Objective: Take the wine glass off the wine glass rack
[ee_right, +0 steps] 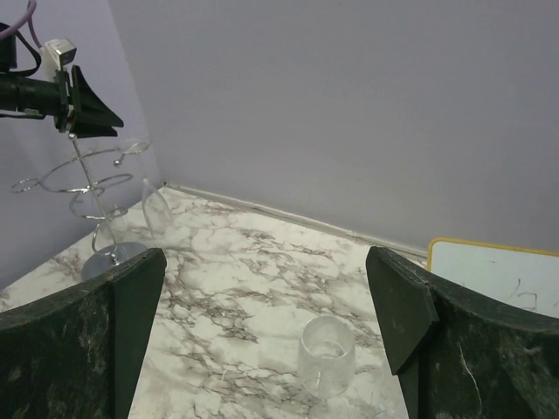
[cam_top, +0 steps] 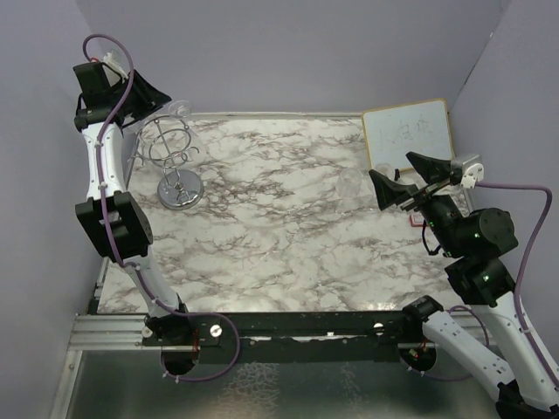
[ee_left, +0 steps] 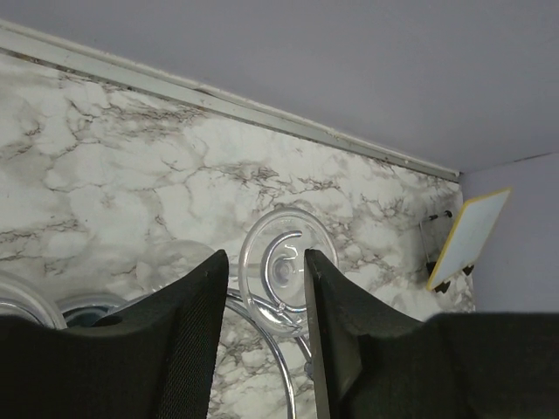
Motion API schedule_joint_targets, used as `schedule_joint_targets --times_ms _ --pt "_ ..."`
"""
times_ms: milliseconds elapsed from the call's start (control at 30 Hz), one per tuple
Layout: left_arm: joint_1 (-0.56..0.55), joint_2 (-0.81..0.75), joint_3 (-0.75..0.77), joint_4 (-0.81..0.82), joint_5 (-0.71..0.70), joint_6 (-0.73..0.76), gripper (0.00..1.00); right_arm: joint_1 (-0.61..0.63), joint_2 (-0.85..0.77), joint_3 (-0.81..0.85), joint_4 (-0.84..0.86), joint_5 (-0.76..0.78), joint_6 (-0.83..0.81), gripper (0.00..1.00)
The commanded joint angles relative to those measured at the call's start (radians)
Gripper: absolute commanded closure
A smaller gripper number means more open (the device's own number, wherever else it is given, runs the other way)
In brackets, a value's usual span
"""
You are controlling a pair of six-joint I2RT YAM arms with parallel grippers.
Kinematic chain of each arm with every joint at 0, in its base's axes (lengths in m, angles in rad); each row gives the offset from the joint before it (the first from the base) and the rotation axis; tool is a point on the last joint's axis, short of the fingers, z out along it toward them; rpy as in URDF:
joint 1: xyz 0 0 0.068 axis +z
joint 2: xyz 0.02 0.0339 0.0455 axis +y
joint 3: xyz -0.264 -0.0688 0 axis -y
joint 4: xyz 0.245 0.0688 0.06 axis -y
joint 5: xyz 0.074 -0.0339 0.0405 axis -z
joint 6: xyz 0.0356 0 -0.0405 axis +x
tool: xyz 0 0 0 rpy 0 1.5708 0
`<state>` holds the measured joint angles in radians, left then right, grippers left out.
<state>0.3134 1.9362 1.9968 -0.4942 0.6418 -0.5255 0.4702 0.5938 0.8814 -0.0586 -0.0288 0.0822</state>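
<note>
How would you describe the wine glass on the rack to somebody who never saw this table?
Look at the far left corner of the marble table, where the chrome wine glass rack stands. The wine glass hangs upside down from its wire arms; the other glass sits on the marble.

Marble table point(cam_top: 279, 229) carries the wine glass rack point(cam_top: 179, 191), a clear glass point(cam_top: 349, 185) and a whiteboard point(cam_top: 408, 133)

worktop point(cam_top: 288, 236): white marble, grey-brown veining. walls point(cam_top: 306, 52) pale lilac. wine glass rack point(cam_top: 179, 190) chrome, mirror-shiny; wine glass point(ee_left: 278, 262) clear. fingers point(ee_left: 188, 340) matte black. arms point(cam_top: 94, 166) white with black joints, purple cables point(cam_top: 522, 184). whiteboard point(cam_top: 409, 135) white, yellow frame.
</note>
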Motion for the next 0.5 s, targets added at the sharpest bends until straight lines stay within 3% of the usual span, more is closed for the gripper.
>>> schedule_joint_targets --times_ms 0,467 --pt "0.001 -0.005 -0.012 0.053 0.062 -0.021 0.59 0.005 -0.003 0.001 0.027 -0.028 0.000 0.00" --pt "0.001 0.033 -0.011 0.024 0.058 -0.037 0.61 0.005 -0.004 0.001 0.028 -0.038 0.001 0.00"
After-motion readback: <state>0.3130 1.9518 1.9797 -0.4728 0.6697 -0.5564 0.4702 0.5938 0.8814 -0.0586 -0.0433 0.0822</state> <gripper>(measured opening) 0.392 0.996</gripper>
